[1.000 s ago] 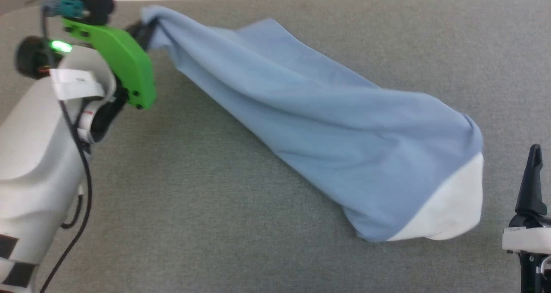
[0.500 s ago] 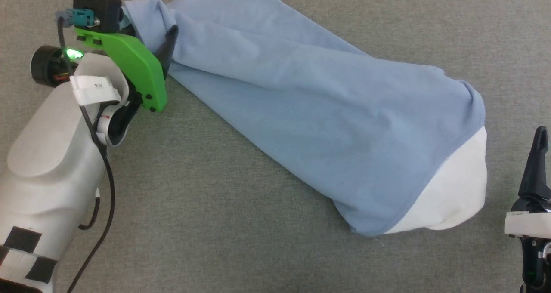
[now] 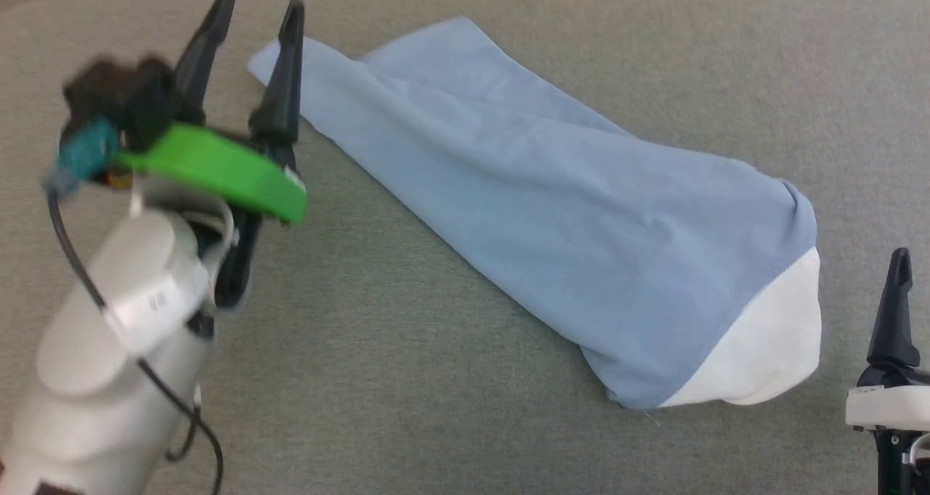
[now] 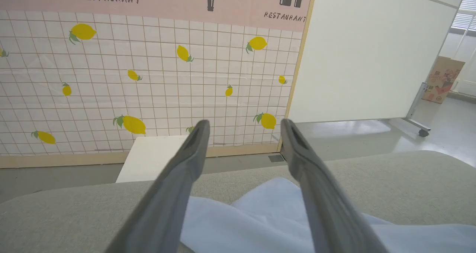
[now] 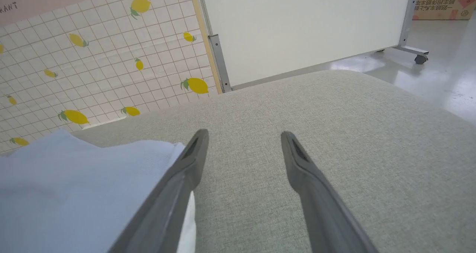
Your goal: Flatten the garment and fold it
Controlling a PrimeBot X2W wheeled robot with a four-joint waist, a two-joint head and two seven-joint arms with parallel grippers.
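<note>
1. Here, in the head view, you have the garment (image 3: pixel 567 211) lying on the counter (image 3: pixel 399 393) as one long bunched shape. It runs slantwise from the far left down to the near right. It is light blue except for a white panel (image 3: pixel 763 349) at the near right end.
   - The left end effector (image 3: pixel 259 2) is blurred and sits at the far left tip of the cloth. Its two dark fingers are spread wide with nothing pinched between them.
   - The garment's corner shows by the inner finger, and you cannot tell whether they touch.
   - At the lower right edge, one dark finger (image 3: pixel 895 313) of the other arm stands upright, near the white end but apart from it.
2. In the left wrist view, you see both fingers splayed wide and the gap between them empty.
   - Pale blue cloth lies on the counter below them, at the bottom of the view.
   - Past the counter's far edge stand a lemon-patterned wall (image 4: pixel 111 78), a white partition (image 4: pixel 372 52) on castors, and a cardboard box (image 4: pixel 442 78).
3. In the right wrist view, the right end effector (image 5: pixel 244 135) is also spread wide and holds nothing, with bare counter in its gap.
   - The garment lies to the left in that view, and its edge passes behind the left-hand finger.
   - A strip of white shows low beside that finger.
</note>
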